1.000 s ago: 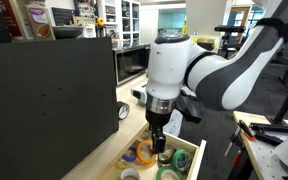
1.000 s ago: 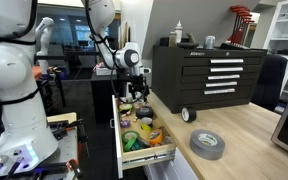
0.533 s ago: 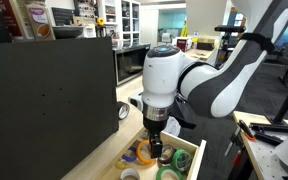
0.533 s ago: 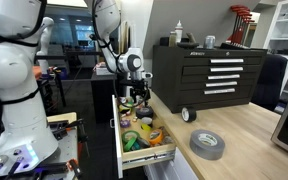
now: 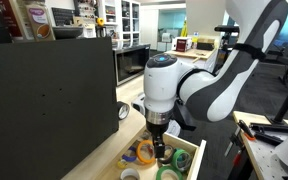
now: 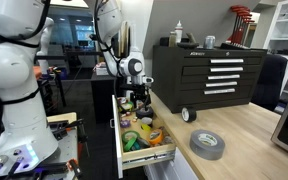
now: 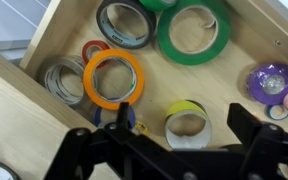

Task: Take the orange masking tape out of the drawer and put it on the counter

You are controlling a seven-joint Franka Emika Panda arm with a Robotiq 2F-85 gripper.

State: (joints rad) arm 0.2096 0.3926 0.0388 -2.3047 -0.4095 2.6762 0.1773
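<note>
The drawer (image 7: 54, 30) is pulled open and holds several tape rolls. The orange masking tape (image 7: 112, 78) lies flat near the drawer's left side in the wrist view. It also shows in an exterior view (image 5: 144, 152). My gripper (image 7: 184, 125) is open and hangs well above the drawer floor, its fingers either side of a yellow-and-white roll (image 7: 187, 123). The orange tape lies just beyond my left finger (image 7: 124, 112), outside the jaws. In both exterior views the gripper (image 5: 157, 148) (image 6: 136, 103) points down into the drawer (image 6: 120, 140). The counter (image 6: 249, 140) runs beside the drawer.
In the drawer lie a large green roll (image 7: 194, 32), a dark roll (image 7: 125, 22), a grey roll (image 7: 64, 78) and a purple item (image 7: 272, 82). A grey tape roll (image 6: 207, 144) lies on the counter. A black tool chest (image 6: 209, 72) stands on it.
The arm has come lower and shifted slightly, bringing the open gripper down toward the drawer. The tape rolls have not moved.
</note>
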